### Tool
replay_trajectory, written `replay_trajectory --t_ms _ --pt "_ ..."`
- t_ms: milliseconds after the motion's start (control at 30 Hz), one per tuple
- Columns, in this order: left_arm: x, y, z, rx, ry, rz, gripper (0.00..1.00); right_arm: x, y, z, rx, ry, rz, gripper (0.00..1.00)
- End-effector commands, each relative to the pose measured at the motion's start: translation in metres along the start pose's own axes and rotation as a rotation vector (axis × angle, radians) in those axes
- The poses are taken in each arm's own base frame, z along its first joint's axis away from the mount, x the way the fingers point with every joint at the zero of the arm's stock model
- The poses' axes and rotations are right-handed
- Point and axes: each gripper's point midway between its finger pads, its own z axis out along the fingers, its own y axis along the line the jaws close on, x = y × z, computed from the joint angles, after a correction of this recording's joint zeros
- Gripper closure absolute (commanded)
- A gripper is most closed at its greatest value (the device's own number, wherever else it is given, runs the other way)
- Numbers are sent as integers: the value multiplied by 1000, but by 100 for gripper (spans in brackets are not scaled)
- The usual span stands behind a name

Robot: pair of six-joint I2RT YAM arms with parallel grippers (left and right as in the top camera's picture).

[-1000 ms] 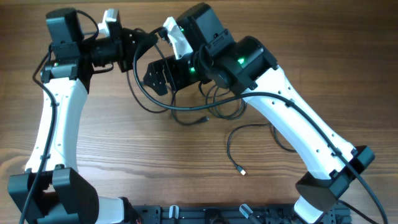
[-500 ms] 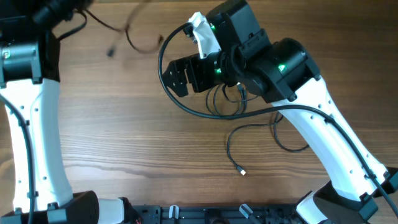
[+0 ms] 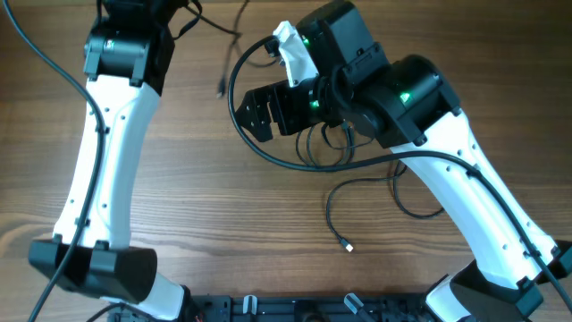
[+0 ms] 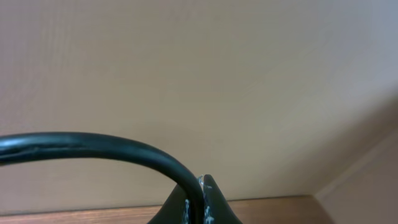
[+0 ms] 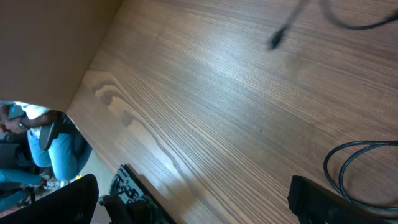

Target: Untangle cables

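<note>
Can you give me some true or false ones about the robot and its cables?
1. The table is made of wood. True.
2. The right pincer is squeezing a cable. False: in the right wrist view its fingers stand wide apart with nothing between them.
3. A loose cable lies on the table, ending in a pale plug tip. True.
4. The left arm lies flat across the middle of the table. False: it reaches up towards the far edge.
5. A bunch of cables sits under the right arm. True.
</note>
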Motion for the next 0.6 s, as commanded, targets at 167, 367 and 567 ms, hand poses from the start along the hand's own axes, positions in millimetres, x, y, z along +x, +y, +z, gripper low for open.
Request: replay_trajectory --t_ms 167,367,567 --pt "50 228 35 -416 63 -34 88 5 -3 -2 21 14 34 0" --pt "61 442 -82 -927 74 -96 11 7 -4 -2 25 25 37 0" --pt "91 473 -131 -979 200 -211 7 3 -3 -1 20 8 30 0"
